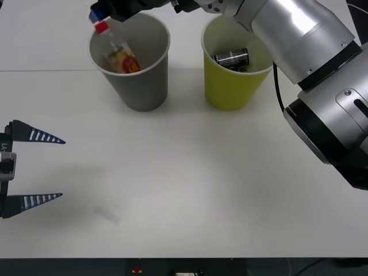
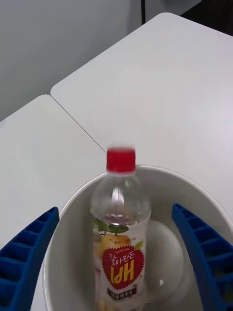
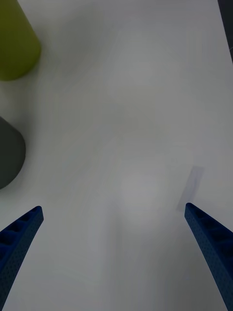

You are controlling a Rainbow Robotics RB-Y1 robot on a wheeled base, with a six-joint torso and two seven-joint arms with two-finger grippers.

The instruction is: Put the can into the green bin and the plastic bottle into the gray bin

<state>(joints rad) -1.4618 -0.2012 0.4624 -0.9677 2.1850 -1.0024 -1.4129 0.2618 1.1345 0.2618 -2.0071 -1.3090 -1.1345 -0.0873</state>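
The plastic bottle (image 1: pixel 119 54) leans inside the gray bin (image 1: pixel 141 86) at the back left, its red cap poking over the far-left rim. My right gripper (image 1: pixel 108 10) hovers just above that rim. In the right wrist view its blue fingers (image 2: pixel 29 248) stand wide apart on either side of the plastic bottle (image 2: pixel 119 233) and do not touch it; the gray bin's pale inside (image 2: pixel 162 187) surrounds the bottle. The can (image 1: pixel 232 57) lies on its side inside the green bin (image 1: pixel 230 92). My left gripper (image 1: pixel 34 168) hovers open at the table's left edge.
The two bins stand side by side at the back with a narrow gap between them. A seam in the white table (image 1: pixel 46 70) runs behind them. A faint tape mark (image 1: pixel 108 214) lies front left. The left wrist view catches the green bin (image 3: pixel 17 43) and gray bin (image 3: pixel 9 150).
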